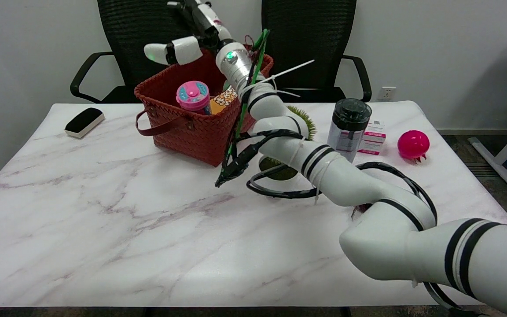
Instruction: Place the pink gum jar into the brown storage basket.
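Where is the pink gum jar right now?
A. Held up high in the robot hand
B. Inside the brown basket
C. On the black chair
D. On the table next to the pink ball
B. The pink gum jar stands inside the brown basket, and the robot hand above it holds nothing.

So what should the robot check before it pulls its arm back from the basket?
1. Pink gum jar inside the brown basket: ok.
2. Jar standing upright, lid up: ok.
3. Right hand let go of the jar: ok, it is above the basket's back rim with a gap to the jar.
4. Fingers holding nothing: looks ok, though part of the hand is hidden.
5. Arm's loose cables free of the basket's side: cannot tell, they hang very close.
6. Clear bottle beside the arm standing: ok.
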Robot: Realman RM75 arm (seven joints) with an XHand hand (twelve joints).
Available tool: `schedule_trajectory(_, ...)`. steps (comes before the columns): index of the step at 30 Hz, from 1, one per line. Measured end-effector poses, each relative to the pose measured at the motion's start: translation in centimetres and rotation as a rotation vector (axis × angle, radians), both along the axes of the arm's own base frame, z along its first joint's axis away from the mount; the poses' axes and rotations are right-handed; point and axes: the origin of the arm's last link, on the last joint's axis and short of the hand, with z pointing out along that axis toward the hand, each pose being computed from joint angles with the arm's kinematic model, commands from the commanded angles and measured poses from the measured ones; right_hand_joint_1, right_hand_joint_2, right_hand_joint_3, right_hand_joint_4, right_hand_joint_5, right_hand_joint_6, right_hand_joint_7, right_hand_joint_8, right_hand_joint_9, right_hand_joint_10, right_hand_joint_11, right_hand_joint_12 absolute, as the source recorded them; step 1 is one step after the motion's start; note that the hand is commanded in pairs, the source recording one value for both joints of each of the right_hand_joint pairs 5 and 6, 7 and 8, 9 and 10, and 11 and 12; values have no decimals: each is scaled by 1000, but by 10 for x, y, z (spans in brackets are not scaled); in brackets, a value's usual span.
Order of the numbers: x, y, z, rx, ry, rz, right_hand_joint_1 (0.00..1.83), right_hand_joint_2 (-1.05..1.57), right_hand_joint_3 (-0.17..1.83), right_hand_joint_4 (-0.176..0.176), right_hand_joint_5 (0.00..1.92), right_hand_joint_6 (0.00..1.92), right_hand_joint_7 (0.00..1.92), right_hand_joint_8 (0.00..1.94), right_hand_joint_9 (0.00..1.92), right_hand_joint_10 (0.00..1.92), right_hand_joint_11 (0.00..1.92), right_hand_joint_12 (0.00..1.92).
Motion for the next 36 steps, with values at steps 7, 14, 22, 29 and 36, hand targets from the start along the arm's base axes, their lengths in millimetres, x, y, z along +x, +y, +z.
schedule_trajectory(7,23,16,12,-2,-19,111,1184,262,832,0,307,307,402,402,389,389,379,379)
schedule_trajectory(14,45,41,34,-20,-44,227,1175,461,799,0,721,721,749,749,567,567,484,484)
schedule_trajectory(22,49,85,74,-72,-88,317,1167,545,788,0,806,806,970,970,663,663,562,562)
schedule_trajectory(29,39,136,119,-166,-116,376,1162,584,772,0,835,835,1081,1081,711,711,585,585)
schedule_trajectory(36,17,183,164,-280,-112,409,1160,598,777,0,838,838,1115,1115,834,834,630,630)
